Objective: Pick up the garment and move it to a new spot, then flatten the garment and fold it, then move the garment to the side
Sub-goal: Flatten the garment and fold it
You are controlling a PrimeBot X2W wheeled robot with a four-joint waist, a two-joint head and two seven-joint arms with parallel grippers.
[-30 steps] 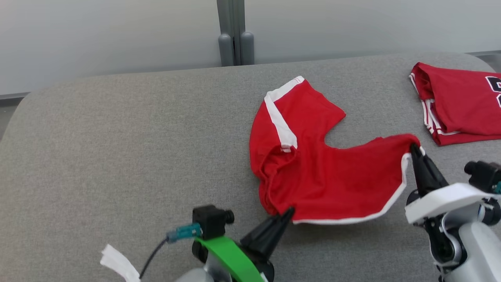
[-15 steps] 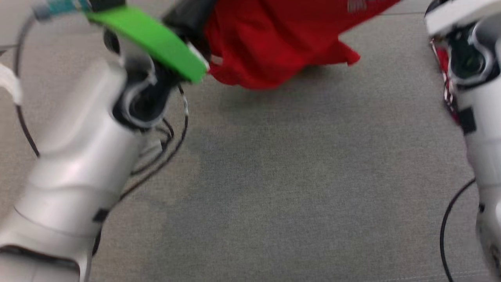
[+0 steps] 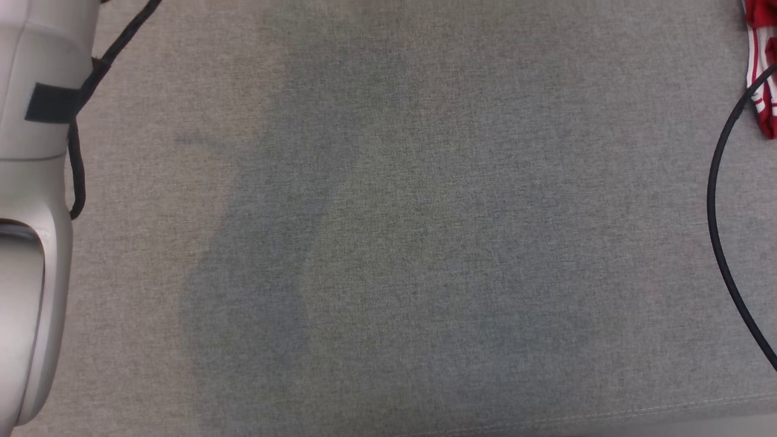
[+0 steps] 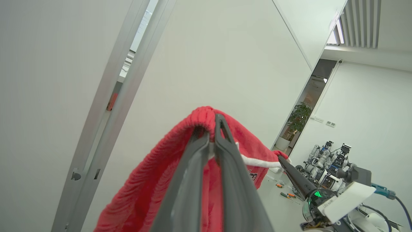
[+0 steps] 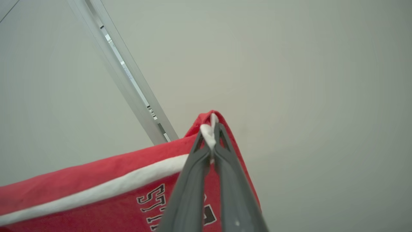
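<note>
High above the grey worktop [image 3: 388,243], both hands are pinching the red garment [image 4: 145,193]. The left hand [image 4: 213,125] is clamping a bunched red fold, and the right hand [image 5: 212,130] is gripping the white-trimmed corner. For a clean carry, they should be keeping the hem taut and level between them, steering clear of the other red garment [image 3: 766,91] at the worktop's right edge. A second ago the garment was lying on the worktop; now it is hanging aloft, and the head camera is pointing elsewhere.
</note>
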